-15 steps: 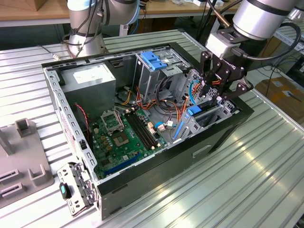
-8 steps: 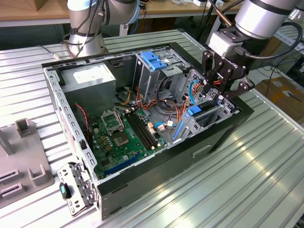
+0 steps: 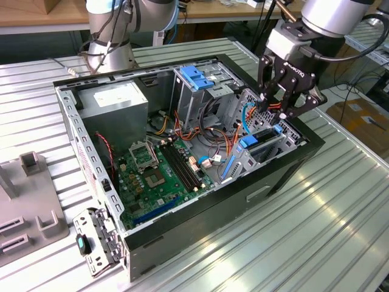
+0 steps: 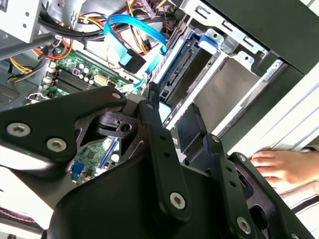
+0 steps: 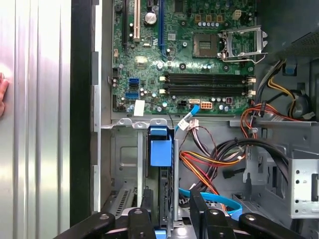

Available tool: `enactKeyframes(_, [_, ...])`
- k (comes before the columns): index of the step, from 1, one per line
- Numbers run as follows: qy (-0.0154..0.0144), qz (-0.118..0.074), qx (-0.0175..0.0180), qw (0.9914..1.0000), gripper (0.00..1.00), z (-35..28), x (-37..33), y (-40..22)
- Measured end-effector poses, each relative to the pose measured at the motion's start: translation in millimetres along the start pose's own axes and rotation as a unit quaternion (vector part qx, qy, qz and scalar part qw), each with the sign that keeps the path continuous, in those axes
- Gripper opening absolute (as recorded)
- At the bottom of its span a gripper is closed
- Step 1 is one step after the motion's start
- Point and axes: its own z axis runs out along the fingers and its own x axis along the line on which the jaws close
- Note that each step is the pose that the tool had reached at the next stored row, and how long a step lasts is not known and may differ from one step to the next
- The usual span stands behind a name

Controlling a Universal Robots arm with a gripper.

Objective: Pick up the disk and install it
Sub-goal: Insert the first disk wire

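The claw [image 3: 281, 111] hung partly open, just above the disk [image 3: 262, 140], which sat slotted in the drive cage [image 3: 293, 136] at the exterior view's right of the computer case [image 3: 182, 243].

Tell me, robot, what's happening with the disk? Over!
Hand partly open, straddling the bay. Disk sitting in the bay, blue rail showing. Blue cable alongside; person's fingers on the table outside the case.

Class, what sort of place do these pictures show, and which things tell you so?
Probably a robotics lab or workshop: a robot arm's gripper hangs over an opened computer case on a ribbed metal table, with wooden workbenches behind.
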Motion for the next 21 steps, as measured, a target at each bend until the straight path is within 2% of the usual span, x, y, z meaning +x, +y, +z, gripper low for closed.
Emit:
enactKeyframes(4, [0.0,0.0,0.0,1.0,0.43,-4.4,-3.4,-0.5])
enactKeyframes(9, [0.0002,0.0,0.0,1.0,0.43,-4.7,-6.8,-3.7])
enactKeyframes(21, [0.0001,0.0,0.0,1.0,0.43,-4.5,-29.0,-18.4])
